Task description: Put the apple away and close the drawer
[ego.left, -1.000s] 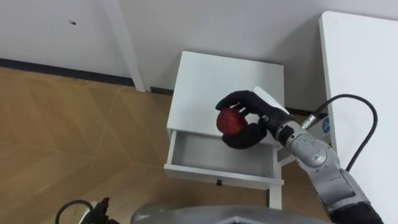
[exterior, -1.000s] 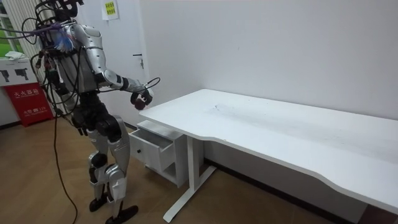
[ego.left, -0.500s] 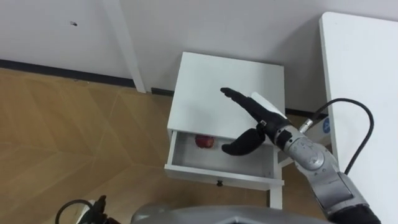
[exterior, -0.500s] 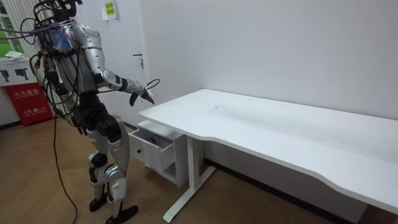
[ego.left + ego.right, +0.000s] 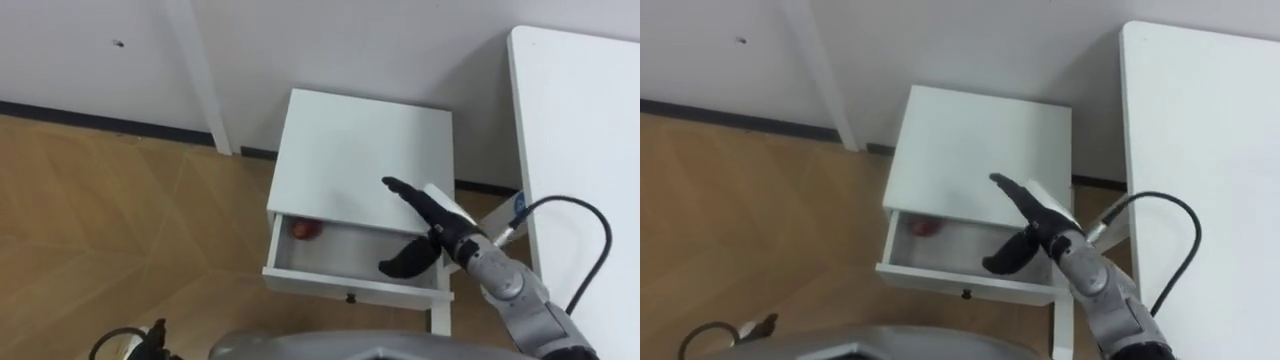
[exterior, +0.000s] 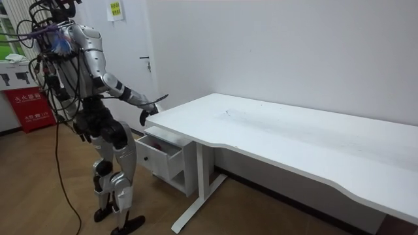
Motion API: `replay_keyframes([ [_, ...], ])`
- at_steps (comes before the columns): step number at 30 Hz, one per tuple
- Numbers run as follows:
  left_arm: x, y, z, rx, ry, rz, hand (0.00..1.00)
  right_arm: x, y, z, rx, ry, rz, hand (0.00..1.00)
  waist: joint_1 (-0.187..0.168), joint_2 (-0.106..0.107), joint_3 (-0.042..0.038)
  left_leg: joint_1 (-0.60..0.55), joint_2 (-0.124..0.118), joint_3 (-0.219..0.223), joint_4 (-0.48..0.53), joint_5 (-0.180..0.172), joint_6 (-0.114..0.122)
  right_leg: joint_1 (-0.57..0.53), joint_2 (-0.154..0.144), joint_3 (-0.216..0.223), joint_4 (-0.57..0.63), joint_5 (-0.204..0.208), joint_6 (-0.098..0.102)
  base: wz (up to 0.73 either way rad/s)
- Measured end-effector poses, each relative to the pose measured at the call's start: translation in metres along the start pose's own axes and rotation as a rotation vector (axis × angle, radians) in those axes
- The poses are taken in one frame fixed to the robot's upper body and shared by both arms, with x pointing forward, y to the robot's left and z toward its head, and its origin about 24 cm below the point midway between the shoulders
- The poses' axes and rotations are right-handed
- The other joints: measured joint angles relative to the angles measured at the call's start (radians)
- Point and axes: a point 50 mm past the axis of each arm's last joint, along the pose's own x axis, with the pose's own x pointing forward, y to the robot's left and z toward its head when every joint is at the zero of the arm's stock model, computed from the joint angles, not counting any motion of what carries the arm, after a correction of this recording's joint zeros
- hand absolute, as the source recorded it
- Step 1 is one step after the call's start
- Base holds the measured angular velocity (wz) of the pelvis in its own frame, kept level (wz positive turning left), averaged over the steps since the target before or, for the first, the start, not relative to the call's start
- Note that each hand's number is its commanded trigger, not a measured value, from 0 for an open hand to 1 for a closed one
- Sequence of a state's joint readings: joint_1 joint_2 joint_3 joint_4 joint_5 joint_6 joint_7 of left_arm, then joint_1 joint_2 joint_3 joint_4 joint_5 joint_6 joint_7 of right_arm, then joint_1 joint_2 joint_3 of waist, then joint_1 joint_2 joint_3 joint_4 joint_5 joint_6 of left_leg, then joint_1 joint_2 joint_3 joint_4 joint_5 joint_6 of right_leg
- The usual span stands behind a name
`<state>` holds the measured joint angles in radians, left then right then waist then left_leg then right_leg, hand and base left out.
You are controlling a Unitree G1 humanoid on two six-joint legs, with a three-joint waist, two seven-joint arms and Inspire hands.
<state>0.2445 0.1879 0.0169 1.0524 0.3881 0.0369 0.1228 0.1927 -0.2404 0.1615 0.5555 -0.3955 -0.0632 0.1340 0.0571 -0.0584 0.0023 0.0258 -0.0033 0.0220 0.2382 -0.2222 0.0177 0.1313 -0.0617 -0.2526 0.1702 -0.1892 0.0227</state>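
We're seeing the drawer (image 5: 350, 288) standing pulled out from under the cabinet (image 5: 360, 150) top. The apple (image 5: 305, 229) is lying inside it, at the left end, tucked close under the top's front edge.

We're reading the right hand (image 5: 437, 232) as spread: fingers (image 5: 405, 194) straight and pointing out over the cabinet top, thumb hanging down above the drawer's right half. It is gripping nothing. The apple is sitting well to the hand's left and lower, clear of it, with bare drawer bottom between them.

In the room view we're seeing the robot standing upright on the wood floor (image 6: 39, 196) in front of the cabinet, at the end of the desk (image 6: 294, 137). Its right arm is reaching forward above the open drawer. The left hand (image 6: 83, 134) is hanging by the hip.
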Motion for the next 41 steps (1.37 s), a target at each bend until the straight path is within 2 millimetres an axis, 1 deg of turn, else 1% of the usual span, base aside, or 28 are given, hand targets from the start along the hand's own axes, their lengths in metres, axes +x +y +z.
replay_keyframes([
  [2,-0.001,-0.003,-0.007,-0.015,0.029,-0.007,0.0,-0.005,0.002,-0.028,0.059,0.112,-0.031,0.0,-0.01,0.003,-0.0011,-0.008,-0.007,0.003,0.013,-0.004,0.006,0.005,-0.013,-0.027,0.004,-0.005,0.008,0.31],
  [3,0.0,-0.005,-0.004,-0.019,0.029,-0.013,0.0,-0.01,0.001,-0.05,0.1,0.204,-0.063,0.0,-0.038,0.008,-0.0032,-0.02,-0.009,0.018,0.037,-0.014,0.013,-0.002,-0.03,-0.037,0.038,-0.017,0.025,0.52],
  [4,0.0,-0.007,-0.003,-0.021,0.028,-0.018,0.0,-0.014,0.001,-0.057,0.081,0.237,-0.081,0.0,-0.049,0.014,-0.0028,-0.024,-0.01,0.026,0.045,-0.018,0.019,-0.014,-0.041,-0.044,0.07,-0.023,0.03,0.57],
  [7,0.001,-0.005,0.001,-0.024,0.018,-0.017,0.0,-0.023,-0.001,-0.081,0.123,0.341,-0.163,0.0,-0.07,0.044,-0.0061,-0.031,-0.024,0.062,0.067,-0.022,0.052,-0.167,-0.114,-0.037,0.411,-0.023,0.039,0.43],
  [8,0.002,-0.001,0.003,-0.024,0.014,-0.008,0.0,-0.028,0.001,-0.094,0.144,0.405,-0.177,0.0,-0.077,0.042,-0.0073,-0.02,-0.042,0.061,0.08,-0.022,0.072,-0.272,-0.157,0.014,0.61,0.036,0.038,0.29],
  [9,0.002,-0.001,0.003,-0.027,0.015,-0.006,0.0,-0.036,0.004,-0.106,0.156,0.466,-0.189,0.0,-0.081,0.055,-0.0058,-0.018,-0.045,0.061,0.104,-0.033,0.095,-0.391,-0.171,0.081,0.799,0.194,0.041,0.14],
  [10,0.002,0.0,0.003,-0.025,0.015,-0.004,0.0,-0.038,0.004,-0.11,0.162,0.485,-0.189,0.0,-0.08,0.072,-0.0089,-0.024,-0.039,0.069,0.111,-0.039,0.104,-0.455,-0.167,0.118,0.893,0.248,0.048,-0.22],
  [11,0.003,0.004,0.002,-0.024,0.023,0.001,0.0,-0.038,0.004,-0.111,0.176,0.495,-0.192,0.0,-0.087,0.085,-0.0025,-0.048,-0.037,0.085,0.15,-0.054,0.118,-0.607,-0.157,0.174,1.209,0.226,0.024,-0.27],
  [12,0.005,0.007,0.004,-0.022,0.03,0.003,0.0,-0.041,0.007,-0.115,0.194,0.513,-0.186,0.0,-0.103,0.101,0.0071,-0.069,-0.022,0.083,0.185,-0.067,0.126,-0.74,-0.132,0.195,1.503,0.184,0.009,-0.17],
  [14,0.006,0.007,0.004,-0.016,0.048,0.0,0.0,-0.051,0.017,-0.127,0.233,0.571,-0.168,0.0,-0.116,0.135,0.0095,-0.09,-0.005,0.082,0.217,-0.081,0.135,-0.879,-0.109,0.195,1.759,0.127,0.003,0.05],
  [15,0.006,0.009,0.004,-0.015,0.052,0.004,0.0,-0.058,0.024,-0.134,0.267,0.622,-0.154,0.0,-0.124,0.14,0.0121,-0.095,-0.005,0.083,0.232,-0.091,0.142,-0.926,-0.113,0.198,1.814,0.102,0.006,0.03],
  [16,0.006,0.009,0.003,-0.017,0.058,0.005,0.0,-0.061,0.028,-0.138,0.283,0.649,-0.146,0.0,-0.128,0.142,0.0116,-0.096,-0.005,0.083,0.237,-0.095,0.143,-0.932,-0.115,0.2,1.811,0.096,0.006,0.04],
  [17,0.005,0.009,-0.002,-0.029,0.075,0.008,0.0,-0.065,0.034,-0.142,0.304,0.694,-0.125,0.0,-0.137,0.141,0.0114,-0.094,-0.009,0.082,0.239,-0.101,0.142,-0.91,-0.118,0.201,1.737,0.091,0.009,0.04],
  [19,0.003,0.01,-0.011,-0.041,0.094,0.012,0.0,-0.07,0.038,-0.147,0.336,0.741,-0.123,0.0,-0.138,0.136,0.0118,-0.091,-0.012,0.083,0.229,-0.099,0.14,-0.77,-0.119,0.191,1.418,0.078,0.032,-0.02],
  [20,0.0,0.011,-0.022,-0.042,0.123,0.018,0.0,-0.071,0.039,-0.148,0.355,0.753,-0.125,0.0,-0.137,0.113,0.0144,-0.081,-0.03,0.082,0.211,-0.095,0.131,-0.638,-0.12,0.181,1.131,0.067,0.048,-0.08],
  [21,-0.002,0.011,-0.032,-0.043,0.153,0.02,0.0,-0.071,0.04,-0.148,0.365,0.755,-0.127,0.0,-0.133,0.086,0.0132,-0.067,-0.042,0.084,0.187,-0.088,0.118,-0.498,-0.118,0.167,0.876,0.062,0.053,-0.1],
  [22,-0.003,0.011,-0.035,-0.044,0.165,0.021,0.0,-0.071,0.04,-0.148,0.368,0.753,-0.13,0.0,-0.129,0.074,0.0124,-0.063,-0.047,0.086,0.171,-0.083,0.109,-0.439,-0.115,0.16,0.758,0.057,0.058,-0.13],
  [23,-0.003,0.01,-0.036,-0.057,0.174,0.019,0.0,-0.068,0.037,-0.146,0.367,0.744,-0.147,0.0,-0.113,0.059,0.012,-0.066,-0.047,0.087,0.143,-0.071,0.089,-0.345,-0.092,0.151,0.548,0.05,0.066,-0.18],
  [24,-0.003,0.01,-0.033,-0.072,0.168,0.022,0.0,-0.064,0.035,-0.143,0.363,0.733,-0.162,0.0,-0.1,0.051,0.0043,-0.065,-0.047,0.089,0.106,-0.053,0.061,-0.271,-0.07,0.148,0.374,0.047,0.069,-0.15],
  [25,-0.002,0.01,-0.032,-0.08,0.165,0.028,0.0,-0.062,0.034,-0.141,0.364,0.727,-0.167,0.0,-0.096,0.041,0.0036,-0.065,-0.047,0.089,0.087,-0.044,0.049,-0.239,-0.063,0.145,0.295,0.048,0.068,-0.14],
  [26,-0.001,0.012,-0.027,-0.083,0.154,0.036,0.0,-0.059,0.033,-0.138,0.365,0.715,-0.175,0.0,-0.081,0.022,0.0023,-0.058,-0.047,0.094,0.054,-0.028,0.041,-0.18,-0.051,0.14,0.166,0.055,0.067,-0.22],
  [27,0.0,0.013,-0.026,-0.084,0.15,0.045,0.0,-0.057,0.032,-0.137,0.365,0.711,-0.177,0.0,-0.061,0.005,-0.0015,-0.044,-0.046,0.108,0.027,-0.017,0.044,-0.134,-0.042,0.148,0.07,0.088,0.058,-0.29],
  [28,0.0,0.013,-0.025,-0.084,0.149,0.048,0.0,-0.054,0.03,-0.135,0.364,0.7,-0.184,0.0,-0.053,0.0,-0.0015,-0.037,-0.046,0.114,0.02,-0.017,0.045,-0.113,-0.038,0.153,0.036,0.115,0.059,-0.35],
  [30,0.001,0.013,-0.021,-0.088,0.135,0.05,0.0,-0.047,0.023,-0.129,0.381,0.668,-0.212,0.0,-0.048,-0.001,-0.0003,-0.019,-0.047,0.112,0.011,-0.015,0.049,-0.063,-0.026,0.16,-0.027,0.123,0.061,-0.23],
  [33,0.002,0.016,-0.015,-0.091,0.111,0.061,0.0,-0.04,0.022,-0.121,0.399,0.629,-0.214,0.0,-0.052,0.004,-0.0005,-0.01,-0.047,0.113,-0.006,-0.01,0.057,-0.051,-0.024,0.157,-0.037,0.1,0.058,-0.02],
  [34,0.004,0.017,-0.01,-0.093,0.096,0.063,0.0,-0.037,0.022,-0.118,0.408,0.615,-0.208,0.0,-0.052,0.005,-0.0004,0.0,-0.047,0.113,-0.013,0.0,0.074,-0.046,-0.024,0.146,-0.037,0.086,0.058,0.0],
  [35,0.004,0.017,-0.009,-0.094,0.083,0.064,0.0,-0.033,0.024,-0.115,0.435,0.601,-0.199,0.0,-0.052,0.005,-0.0012,0.005,-0.046,0.113,-0.019,0.002,0.079,-0.044,-0.023,0.137,-0.036,0.075,0.055,-0.05],
  [41,0.006,0.012,0.006,-0.108,0.047,0.048,0.0,-0.029,0.034,-0.109,0.499,0.587,-0.172,0.0,-0.062,0.007,0.0035,0.003,-0.036,0.109,-0.024,0.002,0.078,-0.046,-0.013,0.106,-0.037,0.044,0.038,0.03],
])
